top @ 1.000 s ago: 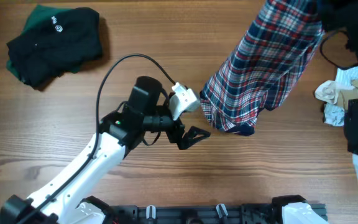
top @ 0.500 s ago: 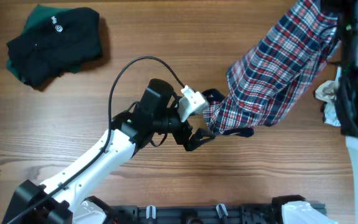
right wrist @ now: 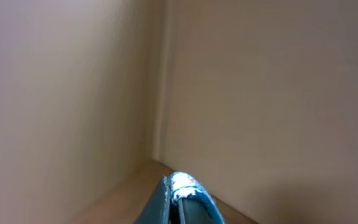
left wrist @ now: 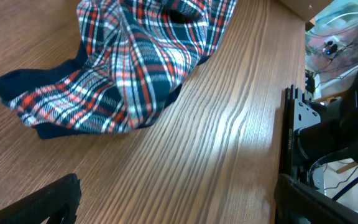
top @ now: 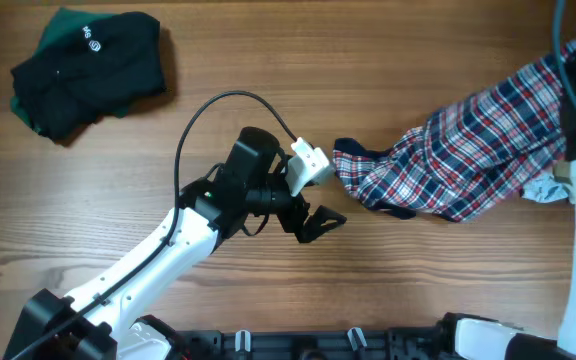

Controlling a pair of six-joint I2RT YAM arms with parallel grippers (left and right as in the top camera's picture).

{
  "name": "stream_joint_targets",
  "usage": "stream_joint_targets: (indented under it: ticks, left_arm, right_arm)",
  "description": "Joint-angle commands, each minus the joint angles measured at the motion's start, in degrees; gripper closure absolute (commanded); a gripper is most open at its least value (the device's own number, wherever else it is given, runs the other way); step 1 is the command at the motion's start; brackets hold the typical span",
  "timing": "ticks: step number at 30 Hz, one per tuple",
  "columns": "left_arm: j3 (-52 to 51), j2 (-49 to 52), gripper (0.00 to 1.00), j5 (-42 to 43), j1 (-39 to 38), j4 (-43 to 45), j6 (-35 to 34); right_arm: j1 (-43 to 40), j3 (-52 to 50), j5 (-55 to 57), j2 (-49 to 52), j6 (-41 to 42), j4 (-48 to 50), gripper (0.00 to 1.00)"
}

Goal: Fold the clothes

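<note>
The plaid shirt (top: 458,165), hanging steeply a moment ago, now slants up from the table's (top: 268,90) right side, its hem just right of the left gripper (top: 323,224), jaws released; the right gripper (right wrist: 179,193) looks clenched; flattening for the fold seems begun.

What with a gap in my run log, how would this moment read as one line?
left tool open, empty | plaid top unfolded, hem beside left tool | right tool shut | black-green garment bunched, apart
</note>
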Motion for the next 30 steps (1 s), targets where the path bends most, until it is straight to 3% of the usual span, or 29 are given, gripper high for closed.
stream_joint_targets:
  ticks: [1,2,4,6,8,9,11,18,22,25,30]
  left_arm:
    - [0.57,0.98,0.0,-0.15,-0.22,0.04,-0.55]
    - [0.57,1.6,0.0,-0.15,-0.22,0.22,-0.55]
    - [0.57,2.67,0.0,-0.13,-0.22,0.28,-0.57]
    - [0.57,2.93,0.0,-0.11,-0.22,0.26,-1.29]
    - [0.57,2.93,0.0,-0.11,-0.22,0.44,-1.68]
    - [0.57,2.93,0.0,-0.09,-0.22,0.42,-2.19]
    - [0.57,2.93,0.0,-0.07,-0.22,0.46,-5.6]
    - [0.57,2.95,0.0,2.67,-2.4,-0.61,-28.06]
    - [0.57,3.3,0.0,-0.59,-5.18,-5.4,-41.59]
    - [0.57,4.76,0.0,-1.2,-6.51,-6.12,-44.72]
    - [0.57,11.87,0.0,-1.42,-7.72,3.67,-46.75]
  right_arm:
    - [-4.92,1.42,-0.48,1.38,1.6,-3.13,0.96]
    - [-6.14,1.42,-0.74,2.01,2.95,-5.16,0.91]
    - [-7.54,1.42,-0.72,3.06,3.76,-6.71,0.58]
    - [-8.22,1.42,-0.5,3.93,3.52,-7.32,0.42]
    - [-8.28,1.42,-0.52,3.96,3.56,-7.87,0.19]
    - [-8.28,1.42,-0.52,3.96,3.54,-8.09,0.01]
    - [-8.28,1.42,-0.55,3.96,3.56,-8.81,0.0]
    - [-8.28,1.42,-0.83,3.89,5.81,-13.33,0.0]
    - [-8.28,1.42,-7.61,3.89,7.34,-17.99,0.0]
    - [-8.28,1.42,-10.49,3.89,10.67,-20.39,0.0]
    - [-8.28,1.42,-15.85,3.89,11.26,-22.53,0.0]
